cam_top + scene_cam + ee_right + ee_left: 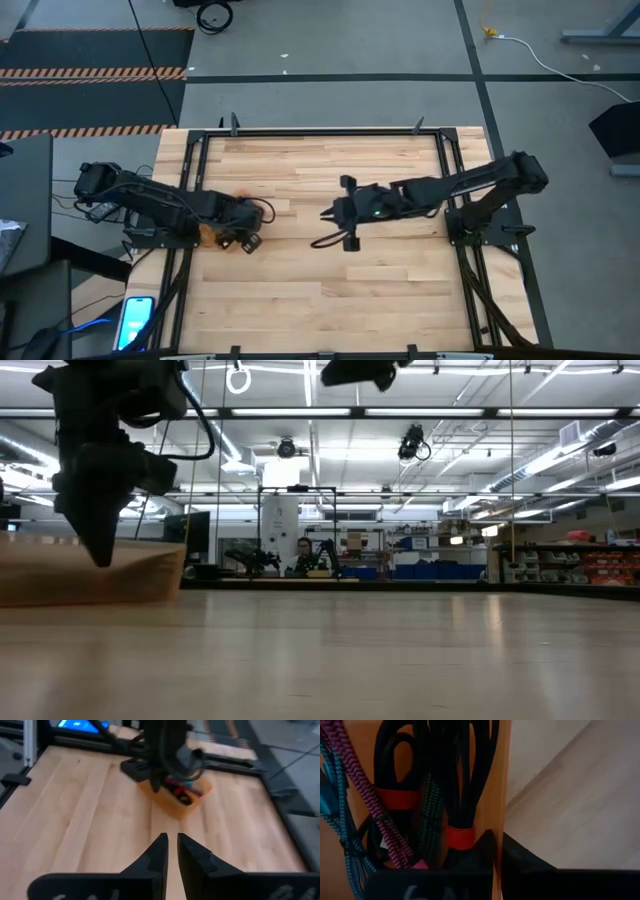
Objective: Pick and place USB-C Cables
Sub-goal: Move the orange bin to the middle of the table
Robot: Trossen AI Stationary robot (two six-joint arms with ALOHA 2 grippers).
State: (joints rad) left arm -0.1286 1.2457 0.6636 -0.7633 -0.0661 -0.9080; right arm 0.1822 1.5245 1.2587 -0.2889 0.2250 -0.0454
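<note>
The cables lie bundled together in an orange bin near the table's left edge, about midway along it. The left wrist view alone tells them apart: two black coils with red ties, a magenta braid, a teal one and a green one, packed against the bin's wall. From above the left gripper hides most of the bin. That gripper hangs over the bin's rim; its fingers are closed. The right gripper sits over bare table near the centre, its fingers a narrow slit apart and holding nothing. The low view shows the left gripper's dark tip pointing down just in front of the bin's side, with a person seated far off in the room
</note>
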